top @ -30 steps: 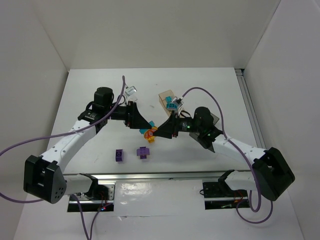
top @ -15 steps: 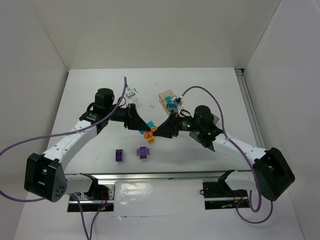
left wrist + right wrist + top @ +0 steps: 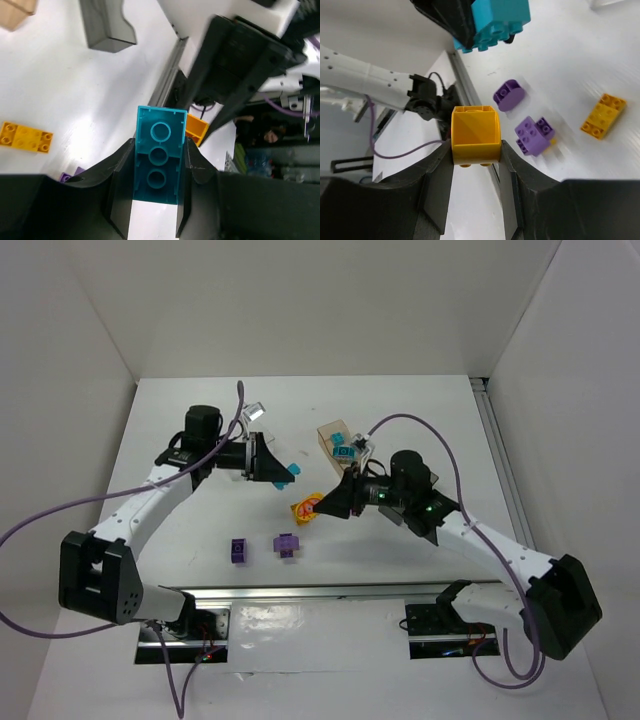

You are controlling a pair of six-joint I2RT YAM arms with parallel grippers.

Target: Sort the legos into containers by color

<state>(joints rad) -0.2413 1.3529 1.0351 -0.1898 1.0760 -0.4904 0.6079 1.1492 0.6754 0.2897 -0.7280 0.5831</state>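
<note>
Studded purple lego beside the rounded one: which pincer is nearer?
Right. Right pincer, gripping an orange lego, sits just beyond the purple lego; left pincer, gripping a teal lego, farther back.

teal lego (image 3: 159, 152), orange lego (image 3: 475, 132) — each held aloft

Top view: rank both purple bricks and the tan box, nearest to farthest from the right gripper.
From the right gripper:
1. Lighter purple brick, toward the bases.
2. Tan box, toward the back.
3. Darker purple brick, farthest left.
</note>
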